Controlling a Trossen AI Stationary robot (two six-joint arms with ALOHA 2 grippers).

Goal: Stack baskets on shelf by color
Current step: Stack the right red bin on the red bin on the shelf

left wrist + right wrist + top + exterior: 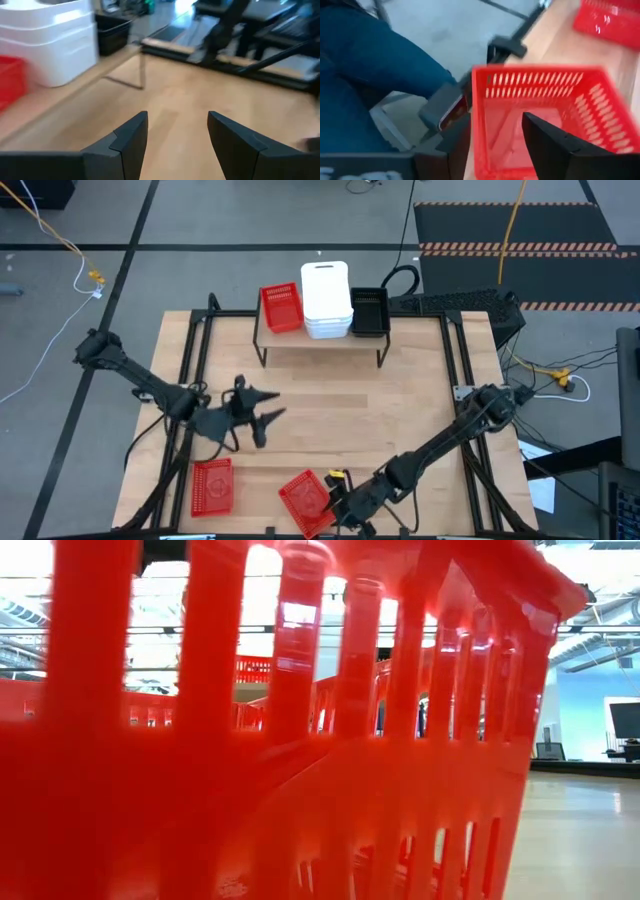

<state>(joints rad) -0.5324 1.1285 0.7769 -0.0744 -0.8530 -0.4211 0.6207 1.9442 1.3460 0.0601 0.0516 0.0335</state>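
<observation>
The shelf (320, 340) stands at the table's far middle. It carries one red basket (281, 308), a stack of white baskets (327, 300) and a black basket (369, 312). Two more red baskets rest on the table's near part, one flat at the left (212, 487) and one turned askew (305, 500) at the near edge. My right gripper (335, 498) is open at the askew basket (540, 100), with one finger inside it and one outside. My left gripper (265, 416) hovers open over bare table left of centre (177, 145). My right gripper straddles the askew red basket's side wall (479, 145), slanting down from the table's right. One finger (560, 150) is inside and the other (456, 145) outside. The gap is wide, and I cannot tell whether either finger touches the wall. The basket's bottom is on the table.
The askew basket fills the low view (300, 760). A person's blue-clad leg (370, 75) stands just beyond the table's near edge. Bare wood lies between the shelf and the near baskets. Black frame rails (190, 380) run along the table's sides.
</observation>
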